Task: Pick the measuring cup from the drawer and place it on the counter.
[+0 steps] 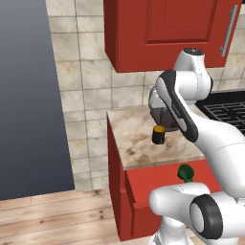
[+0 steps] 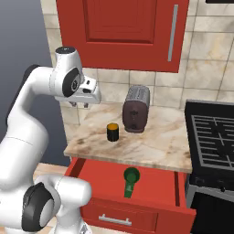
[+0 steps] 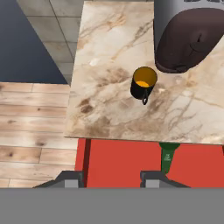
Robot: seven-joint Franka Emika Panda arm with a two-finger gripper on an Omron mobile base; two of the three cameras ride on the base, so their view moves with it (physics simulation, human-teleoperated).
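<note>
We count 1 green cup (image 2: 131, 177) lying in the open drawer (image 2: 155, 194), its bowl toward the counter (image 2: 157, 137) and its handle pointing out toward the drawer front. On the counter we see 1 black mug (image 2: 112, 132) and 1 toaster (image 2: 136, 109). Our claw (image 2: 80, 104) hangs above the open drawer, its 2 fingers (image 3: 70, 178) parted with nothing between them.

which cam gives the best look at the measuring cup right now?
Right base view: the measuring cup lies whole in the open drawer, bowl toward the counter, handle pointing out. Left base view shows just its bowl above the arm. Hand view catches only the handle; the counter edge hides the bowl.
</note>
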